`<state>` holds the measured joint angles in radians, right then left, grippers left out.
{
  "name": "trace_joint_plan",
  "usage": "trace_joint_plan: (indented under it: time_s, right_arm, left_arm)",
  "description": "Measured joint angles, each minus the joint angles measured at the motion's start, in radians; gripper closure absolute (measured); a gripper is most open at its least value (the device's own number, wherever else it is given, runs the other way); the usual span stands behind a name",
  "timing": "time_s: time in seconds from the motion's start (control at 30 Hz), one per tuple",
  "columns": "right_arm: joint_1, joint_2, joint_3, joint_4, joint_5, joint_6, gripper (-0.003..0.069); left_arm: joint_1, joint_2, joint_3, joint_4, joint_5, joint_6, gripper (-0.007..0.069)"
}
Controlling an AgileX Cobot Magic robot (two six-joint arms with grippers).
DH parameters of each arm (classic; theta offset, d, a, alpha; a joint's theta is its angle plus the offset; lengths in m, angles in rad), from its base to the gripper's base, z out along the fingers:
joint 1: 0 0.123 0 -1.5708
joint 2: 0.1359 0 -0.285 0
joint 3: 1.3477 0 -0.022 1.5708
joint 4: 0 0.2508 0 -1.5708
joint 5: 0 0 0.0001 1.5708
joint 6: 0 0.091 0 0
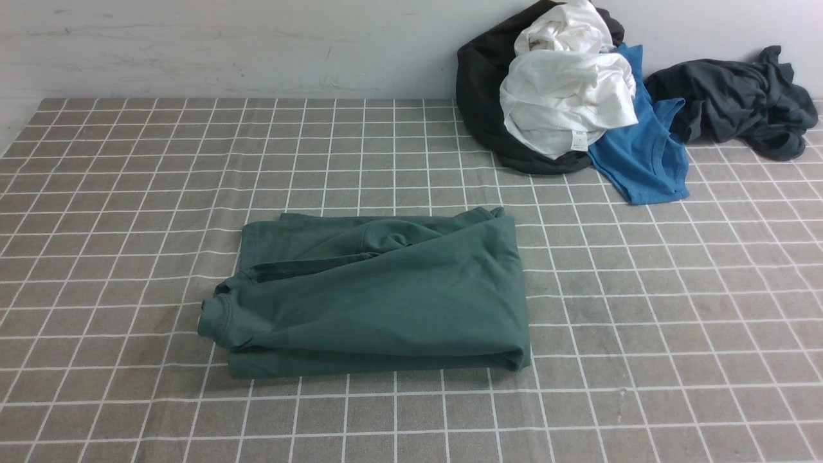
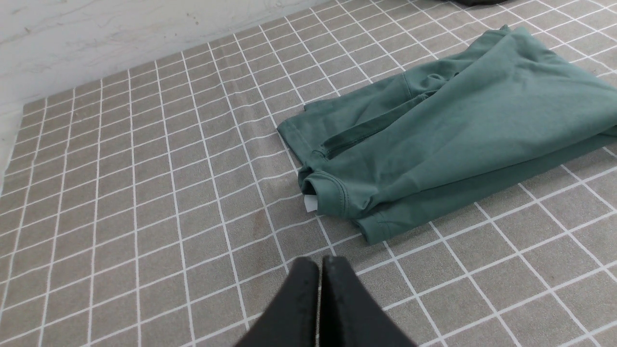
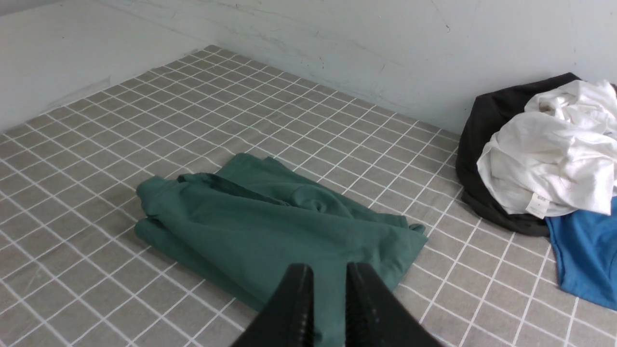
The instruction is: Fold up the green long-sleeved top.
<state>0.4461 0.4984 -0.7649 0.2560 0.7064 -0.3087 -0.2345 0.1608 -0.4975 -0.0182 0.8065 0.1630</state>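
Note:
The green long-sleeved top (image 1: 386,296) lies folded into a thick, roughly square bundle in the middle of the checked tablecloth (image 1: 128,193). Its neck and a small white label face the robot's left. Neither arm shows in the front view. In the left wrist view my left gripper (image 2: 320,262) is shut and empty, hovering over bare cloth just short of the green top's (image 2: 458,125) collar corner. In the right wrist view my right gripper (image 3: 329,270) hangs above the near edge of the green top (image 3: 270,221). Its jaws stand a narrow gap apart with nothing between them.
A heap of clothes sits at the back right against the wall: a white garment (image 1: 566,96) on a black one (image 1: 482,96), a bright blue shirt (image 1: 643,154) and a dark grey garment (image 1: 739,103). The white wall runs along the table's far edge.

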Motion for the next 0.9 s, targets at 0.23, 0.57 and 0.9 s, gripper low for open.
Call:
trace_joint_plan:
  time_s: [0.23, 0.57, 0.9]
  right_arm:
    - [-0.049, -0.136, 0.343, -0.071, -0.472, 0.035, 0.0671]
    - [-0.403, -0.455, 0.75, -0.201, -0.575, 0.309, 0.0673]
    - [-0.481, -0.509, 0.79, -0.262, -0.355, 0.399, 0.0673]
  left_arm:
    - [0.0, 0.0, 0.0, 0.0, 0.0, 0.0, 0.0631]
    - [0.0, 0.0, 0.0, 0.0, 0.0, 0.0, 0.0631]
    - [0.0, 0.0, 0.0, 0.0, 0.002, 0.0, 0.0631]
